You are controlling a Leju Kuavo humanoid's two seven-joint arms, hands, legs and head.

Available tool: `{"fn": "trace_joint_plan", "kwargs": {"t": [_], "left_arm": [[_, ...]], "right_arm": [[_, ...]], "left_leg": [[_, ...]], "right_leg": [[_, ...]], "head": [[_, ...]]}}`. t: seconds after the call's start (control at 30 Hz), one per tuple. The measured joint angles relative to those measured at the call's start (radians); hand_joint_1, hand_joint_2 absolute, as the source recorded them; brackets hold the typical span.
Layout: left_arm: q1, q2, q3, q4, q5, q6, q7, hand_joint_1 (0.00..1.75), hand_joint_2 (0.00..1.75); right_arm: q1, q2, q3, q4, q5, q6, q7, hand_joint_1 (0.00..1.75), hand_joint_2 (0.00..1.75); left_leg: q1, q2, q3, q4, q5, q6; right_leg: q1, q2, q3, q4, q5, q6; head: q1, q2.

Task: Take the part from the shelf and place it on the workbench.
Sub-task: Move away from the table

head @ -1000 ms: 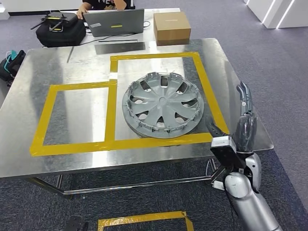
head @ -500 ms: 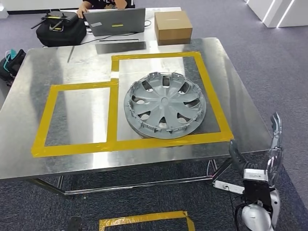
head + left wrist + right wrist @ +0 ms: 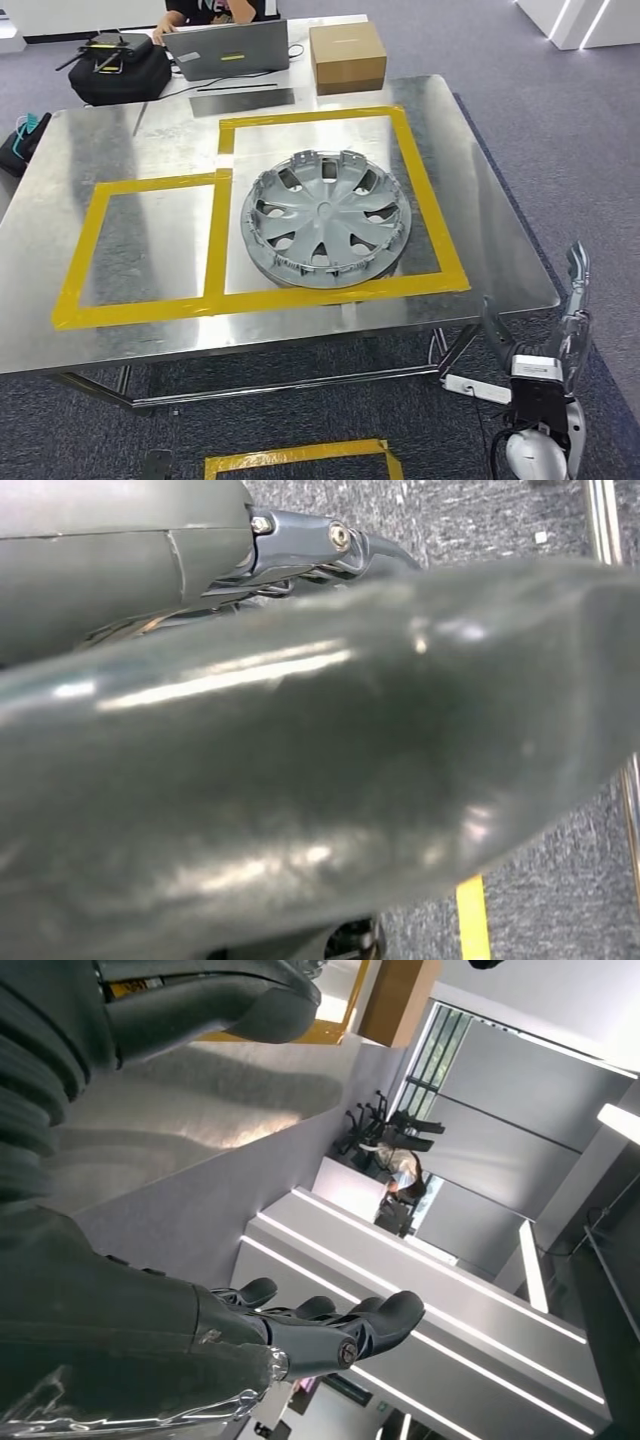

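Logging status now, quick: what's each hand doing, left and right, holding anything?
Left hand: cannot be told; its wrist view is a close blur.
Right hand: open, fingers apart, holding nothing, beside the workbench.

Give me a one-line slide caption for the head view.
Grey hubcap lies inside the yellow-taped square on the steel workbench; the robot's right hand hangs open off its near corner.

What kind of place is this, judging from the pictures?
Probably an office or lab used for robot tests: a metal workbench marked with yellow tape, a hubcap on it, grey carpet, and a laptop on a desk behind.
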Motion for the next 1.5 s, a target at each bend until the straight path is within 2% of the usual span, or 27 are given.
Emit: {"fn": "trace_joint_plan", "kwargs": {"t": [0.07,0.13,0.17,0.2,0.23,0.3,0.37,0.47,0.5,0.57,0.63,0.67,0.7,0.73,0.83,0.9,1.0,1.07,1.13,1.17,1.2,1.23,1.27,1.33,1.37,1.4,1.5], "left_arm": [[-0.001,-0.002,0.000,0.000,0.000,0.000,0.000,0.00,0.00],[-0.001,-0.003,0.000,0.000,0.000,0.001,0.000,0.00,0.00],[-0.001,-0.004,0.000,0.000,0.000,0.001,0.000,0.00,0.00],[0.000,-0.004,0.000,0.000,0.000,0.001,0.000,0.00,0.00],[0.000,-0.004,0.000,0.000,0.000,0.001,0.000,0.00,0.00],[-0.002,-0.004,0.000,0.000,0.000,0.002,0.000,0.00,0.00],[-0.006,-0.005,0.001,0.000,0.000,0.003,0.000,0.00,0.00],[-0.006,-0.006,0.001,0.000,0.000,0.004,0.000,0.00,0.00],[-0.005,-0.005,0.001,0.000,0.000,0.004,0.000,0.00,0.00],[-0.005,-0.004,0.002,0.000,0.000,0.004,0.000,0.00,0.00],[-0.005,-0.003,0.004,0.000,0.000,0.004,0.000,0.00,0.00],[-0.005,-0.003,0.005,0.000,0.000,0.004,0.000,0.00,0.00],[-0.004,-0.003,0.006,0.000,0.000,0.004,0.000,0.00,0.00],[-0.004,-0.004,0.007,0.000,0.000,0.004,-0.001,0.00,0.00],[-0.004,-0.004,0.007,0.000,0.000,0.004,-0.003,0.00,0.00],[-0.005,-0.004,0.007,0.000,0.000,0.004,-0.005,0.00,0.00],[-0.005,-0.003,0.007,0.000,0.000,0.004,-0.006,0.00,0.00],[-0.006,-0.003,0.007,0.000,0.000,0.004,-0.006,0.00,0.00],[-0.008,-0.004,0.007,0.000,0.000,0.005,-0.006,0.00,0.00],[-0.009,-0.004,0.007,0.000,0.000,0.006,-0.006,0.00,0.00],[-0.009,-0.004,0.007,0.000,0.000,0.006,-0.006,0.00,0.00],[-0.010,-0.004,0.007,0.000,0.000,0.006,-0.006,0.00,0.00],[-0.011,-0.004,0.007,0.000,0.000,0.007,-0.006,0.00,0.00],[-0.017,-0.004,0.007,0.000,0.000,0.007,-0.006,0.00,0.00],[-0.022,-0.004,0.007,0.000,0.000,0.007,-0.006,0.00,0.00],[-0.026,-0.004,0.007,0.000,-0.001,0.008,-0.006,0.00,0.00],[-0.031,-0.004,0.006,0.000,-0.008,0.011,-0.005,0.00,0.00]], "right_arm": [[0.000,0.001,-0.002,0.000,-0.001,0.000,0.000,0.00,1.75],[0.000,0.002,-0.002,0.000,-0.001,0.000,0.000,0.00,1.75],[0.001,0.002,-0.002,0.000,-0.002,0.000,0.000,0.00,1.75],[0.001,0.002,-0.002,0.000,-0.004,0.000,0.000,0.00,1.75],[0.001,0.002,-0.002,0.000,-0.006,0.000,0.000,0.00,1.75],[0.001,0.003,-0.004,0.000,-0.016,0.000,-0.001,0.00,1.75],[0.002,0.003,-0.010,0.000,-0.026,0.001,-0.003,0.00,1.75],[0.003,0.004,-0.019,-0.001,-0.046,0.002,-0.007,0.00,1.75],[0.004,0.004,-0.022,-0.002,-0.054,0.003,-0.009,0.00,1.75],[0.006,0.004,-0.030,-0.004,-0.072,0.006,-0.013,0.00,1.75],[0.009,0.004,-0.040,-0.006,-0.096,0.012,-0.017,0.00,0.87],[0.012,0.004,-0.044,-0.006,-0.110,0.017,-0.020,0.00,0.44],[0.016,0.004,-0.049,-0.006,-0.124,0.023,-0.024,0.00,0.00],[0.018,0.004,-0.054,-0.007,-0.137,0.030,-0.029,0.00,0.00],[0.020,0.004,-0.064,-0.018,-0.165,0.045,-0.043,0.00,0.00],[0.021,0.004,-0.069,-0.024,-0.180,0.055,-0.050,0.00,0.00],[0.025,0.006,-0.075,-0.027,-0.198,0.065,-0.054,0.00,0.00],[0.025,0.008,-0.078,-0.031,-0.206,0.070,-0.055,0.00,0.00],[0.027,0.011,-0.083,-0.033,-0.211,0.070,-0.056,0.00,0.00],[0.030,0.012,-0.086,-0.033,-0.213,0.070,-0.056,0.00,0.00],[0.033,0.014,-0.089,-0.034,-0.215,0.070,-0.056,0.00,0.00],[0.036,0.015,-0.092,-0.034,-0.219,0.070,-0.057,0.00,0.00],[0.039,0.016,-0.095,-0.036,-0.223,0.070,-0.057,0.00,0.00],[0.041,0.019,-0.102,-0.042,-0.232,0.070,-0.057,0.00,0.00],[0.042,0.019,-0.106,-0.046,-0.237,0.071,-0.057,0.00,0.00],[0.042,0.020,-0.109,-0.049,-0.241,0.072,-0.057,0.00,0.00],[0.050,0.024,-0.119,-0.057,-0.253,0.074,-0.057,0.00,0.00]], "left_leg": [[0.001,0.003,-0.035,0.080,-0.053,-0.009],[0.002,0.004,-0.094,0.214,-0.117,-0.014],[0.002,0.004,-0.113,0.259,-0.129,-0.015],[0.002,0.004,-0.114,0.268,-0.122,-0.014],[0.003,0.004,-0.097,0.238,-0.098,-0.013],[0.004,0.005,-0.028,0.112,-0.037,-0.010],[0.005,0.004,0.019,0.016,-0.016,-0.003],[0.003,0.003,0.022,-0.005,-0.016,0.014],[0.004,0.003,0.022,-0.007,-0.013,0.020],[0.006,0.005,0.021,-0.010,-0.009,0.033],[0.002,0.005,0.018,-0.010,-0.006,0.040],[0.000,0.005,0.016,-0.010,-0.005,0.042],[-0.002,0.005,0.014,-0.010,-0.003,0.043],[-0.003,0.005,0.013,-0.010,-0.002,0.044],[-0.007,0.004,0.012,-0.008,0.002,0.038],[-0.009,0.003,0.007,-0.006,0.007,0.028],[-0.007,0.004,-0.001,-0.003,0.009,0.011],[-0.004,0.004,-0.025,0.052,-0.037,-0.001],[0.000,0.005,-0.070,0.167,-0.109,-0.011],[0.002,0.005,-0.087,0.216,-0.130,-0.014],[0.004,0.005,-0.091,0.238,-0.134,-0.015],[0.005,0.005,-0.079,0.227,-0.121,-0.016],[0.007,0.005,-0.051,0.185,-0.095,-0.017],[0.008,0.005,0.019,0.067,-0.047,-0.015],[0.008,0.004,0.041,0.024,-0.037,-0.011],[0.007,0.003,0.052,0.000,-0.034,-0.006],[0.003,0.003,0.046,-0.013,-0.027,0.019]], "right_leg": [[-0.002,-0.002,-0.001,-0.002,0.004,-0.011],[-0.001,-0.005,-0.005,-0.002,0.006,-0.017],[-0.001,-0.005,-0.007,-0.002,0.006,-0.018],[-0.001,-0.005,-0.008,-0.002,0.007,-0.018],[-0.001,-0.005,-0.008,-0.002,0.008,-0.017],[0.000,-0.005,-0.007,-0.001,0.008,-0.013],[0.005,-0.004,-0.012,0.001,0.010,-0.003],[0.004,-0.004,-0.017,-0.005,0.015,0.015],[0.003,-0.004,-0.021,0.002,0.008,0.020],[0.003,-0.006,-0.054,0.074,-0.040,0.025],[0.005,-0.006,-0.109,0.202,-0.104,0.026],[0.006,-0.006,-0.129,0.249,-0.120,0.026],[0.008,-0.006,-0.133,0.264,-0.118,0.024],[0.010,-0.006,-0.117,0.239,-0.099,0.021],[0.016,-0.006,-0.014,0.051,-0.022,0.008],[0.020,-0.004,0.015,-0.006,-0.010,0.001],[0.021,-0.003,0.010,-0.010,0.002,-0.013],[0.016,-0.006,0.004,-0.013,0.012,-0.024],[0.014,-0.008,-0.004,-0.013,0.018,-0.029],[0.014,-0.009,-0.008,-0.013,0.021,-0.029],[0.014,-0.009,-0.012,-0.013,0.024,-0.029],[0.013,-0.009,-0.016,-0.013,0.027,-0.027],[0.012,-0.009,-0.018,-0.013,0.030,-0.024],[0.013,-0.009,-0.023,-0.010,0.034,-0.016],[0.014,-0.008,-0.027,-0.009,0.037,-0.010],[0.015,-0.008,-0.031,-0.009,0.041,-0.003],[0.012,-0.009,-0.041,-0.010,0.046,0.017]], "head": [[-0.005,0.000],[-0.009,0.000],[-0.009,0.000],[-0.009,0.000],[-0.009,0.000],[-0.010,0.000],[-0.010,0.000],[-0.009,0.000],[-0.009,0.000],[-0.004,0.000],[0.000,0.000],[0.000,0.000],[0.000,0.000],[0.000,0.000],[0.000,0.000],[-0.001,0.000],[-0.002,0.000],[-0.007,0.000],[-0.012,0.000],[-0.012,0.000],[-0.012,0.000],[-0.012,0.000],[-0.012,0.000],[-0.013,0.000],[-0.012,0.000],[-0.012,0.000],[-0.011,0.000]]}}
